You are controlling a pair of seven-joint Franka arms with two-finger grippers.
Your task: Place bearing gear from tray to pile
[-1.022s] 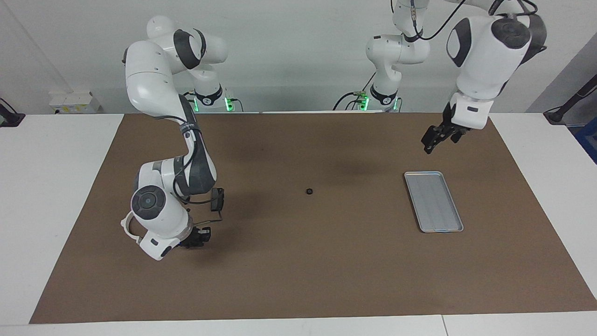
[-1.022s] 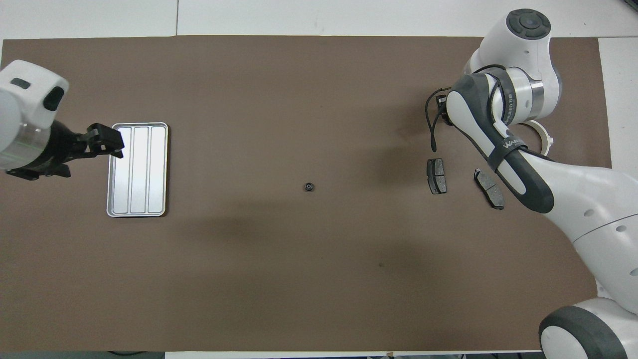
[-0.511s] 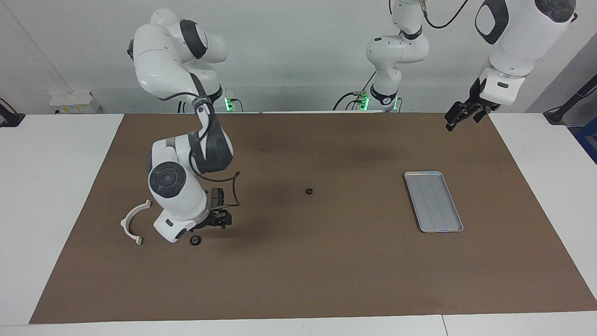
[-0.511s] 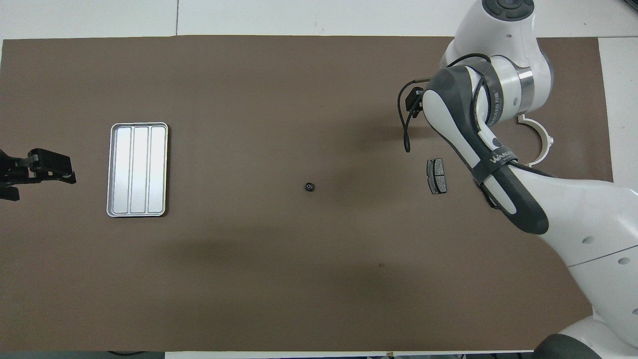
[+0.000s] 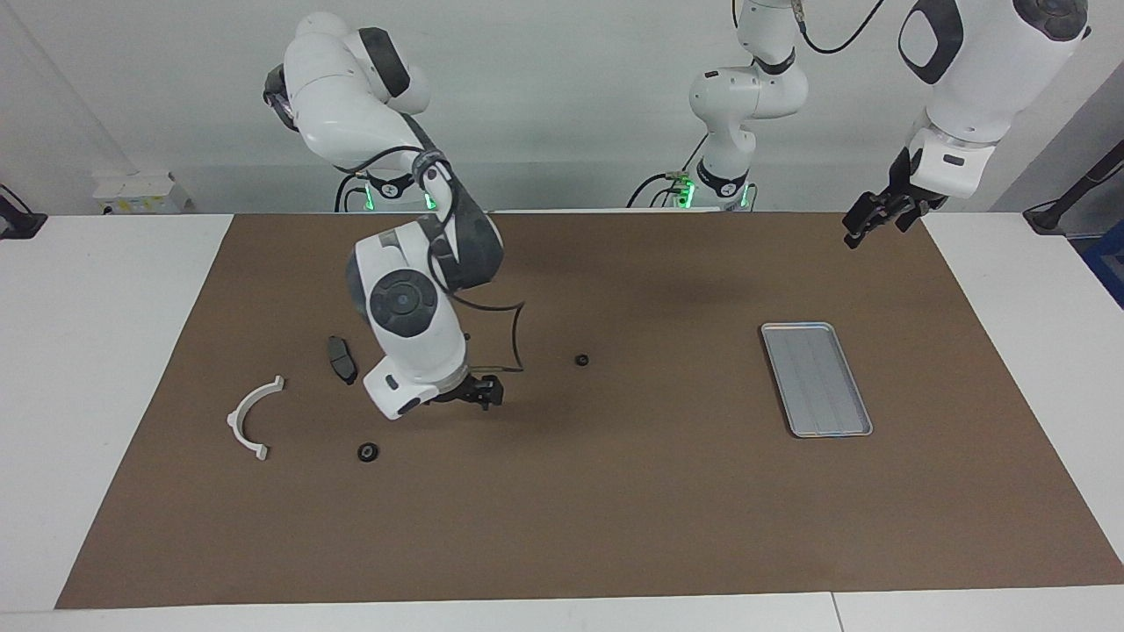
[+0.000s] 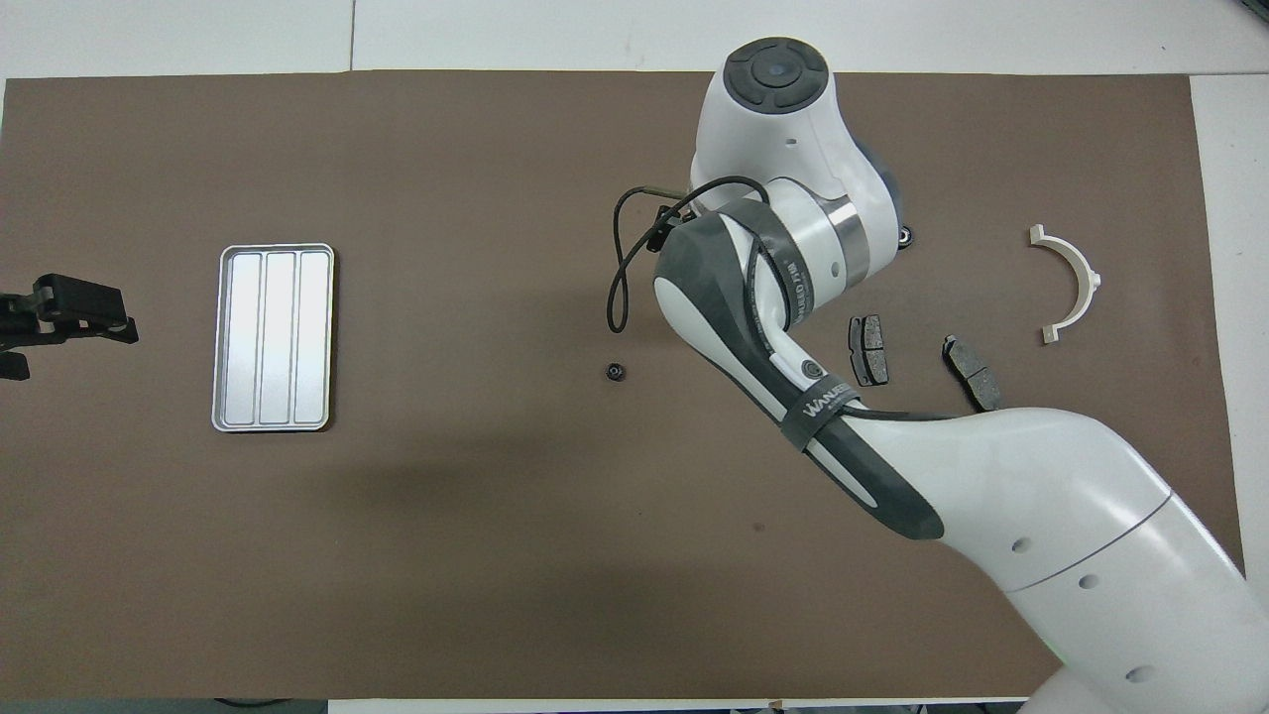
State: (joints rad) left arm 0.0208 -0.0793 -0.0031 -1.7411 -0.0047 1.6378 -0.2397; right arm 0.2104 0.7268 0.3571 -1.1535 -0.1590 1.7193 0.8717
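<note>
The silver tray (image 5: 817,377) lies empty toward the left arm's end; it also shows in the overhead view (image 6: 274,337). One small black bearing gear (image 5: 581,360) lies mid-table. A second bearing gear (image 5: 368,452) lies by the pile, farther from the robots than the white half-ring bracket (image 5: 250,417) and a brake pad (image 5: 342,358). The overhead view shows two brake pads (image 6: 868,349). My right gripper (image 5: 481,392) hangs low over the mat between the pile and the mid-table gear, holding nothing. My left gripper (image 5: 865,224) is raised over the mat's edge, nearer the left arm's end than the tray.
A brown mat (image 5: 615,527) covers the table, with white table surface around it. The right arm's forearm and loose cable (image 6: 620,288) reach over the middle of the mat and hide its gripper in the overhead view.
My right gripper has left a bearing gear on the mat by the bracket and swung toward the table's middle. My left gripper rose from beside the tray and drew back toward its end.
</note>
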